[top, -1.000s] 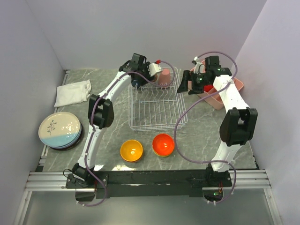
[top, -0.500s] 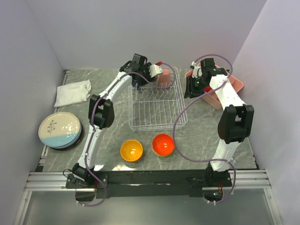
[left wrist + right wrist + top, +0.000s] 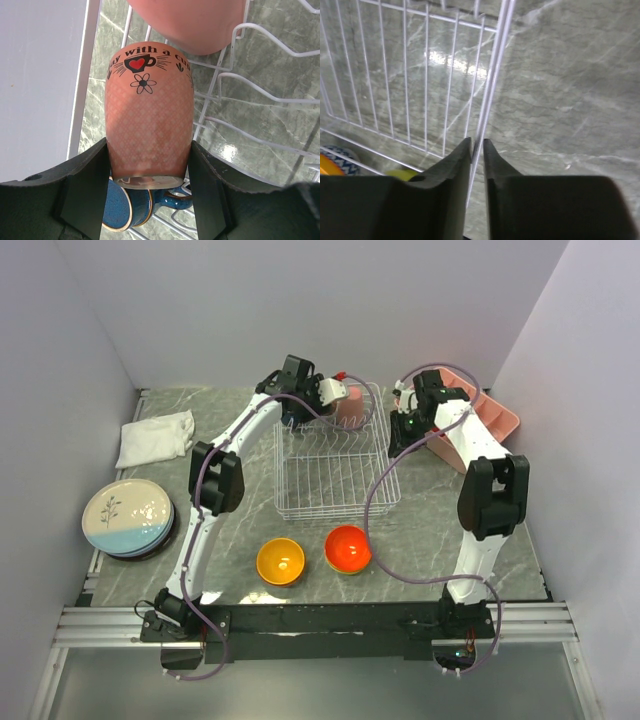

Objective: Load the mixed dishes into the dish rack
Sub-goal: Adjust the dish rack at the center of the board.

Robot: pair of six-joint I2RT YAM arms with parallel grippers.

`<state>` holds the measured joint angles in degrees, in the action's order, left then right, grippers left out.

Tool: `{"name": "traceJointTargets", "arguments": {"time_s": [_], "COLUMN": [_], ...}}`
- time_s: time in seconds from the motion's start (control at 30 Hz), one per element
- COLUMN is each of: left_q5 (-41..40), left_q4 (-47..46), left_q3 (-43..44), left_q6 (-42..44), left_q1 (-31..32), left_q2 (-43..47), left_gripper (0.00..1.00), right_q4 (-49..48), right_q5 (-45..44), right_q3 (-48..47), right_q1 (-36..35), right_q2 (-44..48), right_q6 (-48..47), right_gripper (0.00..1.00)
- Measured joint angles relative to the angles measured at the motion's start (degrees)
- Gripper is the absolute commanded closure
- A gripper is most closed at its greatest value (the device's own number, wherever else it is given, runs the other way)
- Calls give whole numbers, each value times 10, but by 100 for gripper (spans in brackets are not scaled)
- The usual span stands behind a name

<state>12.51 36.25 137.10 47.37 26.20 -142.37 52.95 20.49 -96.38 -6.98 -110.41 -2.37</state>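
1. The counter [image 3: 560,100] looks like polished grey-green marble, with patches of glare.
2. The dish rack [image 3: 495,60] is thin wire with a smooth white coating.
3. The pink cup [image 3: 149,125] looks matt and finely patterned; the navy cup [image 3: 125,210] is glossy glazed ceramic.
4. The left end effector [image 3: 148,170] has matt black plastic fingers [image 3: 82,200].

Grey marbled table [image 3: 430,530]; on it dish rack [image 3: 335,515]; orange-yellow bowl [image 3: 280,561]; red-orange bowl [image 3: 348,548]; plate stack [image 3: 127,517]; white cloth [image 3: 156,437]; pink tray [image 3: 495,418]

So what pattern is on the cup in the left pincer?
Pink lattice cup, black lettering, heart teacup, flower; left wrist view.
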Motion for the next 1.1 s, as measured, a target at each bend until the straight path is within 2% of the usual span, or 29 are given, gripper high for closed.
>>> {"name": "traceJointTargets", "arguments": {"time_s": [0.13, 0.37, 0.57, 0.8, 0.9, 1.0, 1.03, 1.1], "left_q5": [-1, -8, -23, -50, -64, -71, -74, -79], "left_q4": [-2, -5, 25, 70, 88, 105, 109, 111], "left_q3": [-3, -17, -25, -24, -24, -21, -18, -17], "left_q6": [5, 33, 90, 175, 211, 236, 242, 247], "left_q1": [1, 4, 17, 27, 30, 32, 33, 35], "left_q2": [0, 9, 19, 23, 23, 21, 19, 19], "left_gripper": [99, 98, 97, 87, 82, 63, 50, 42], "right_q4": [0, -20, -34, -21, -22, -23, -23, -22], "right_q5": [-2, -2, -9, -12, -12, -13, -13, -14], "right_q3": [0, 31, 72, 77, 84, 87, 87, 87], "right_q1": [-5, -8, -13, -19, -21, -24, -24, -24], "right_q2": [0, 19, 52, 57, 62, 65, 65, 65], "right_q6": [3, 10, 10, 9, 9, 8, 8, 8], "right_gripper": [100, 100, 100, 100, 100, 100, 100, 100]}}
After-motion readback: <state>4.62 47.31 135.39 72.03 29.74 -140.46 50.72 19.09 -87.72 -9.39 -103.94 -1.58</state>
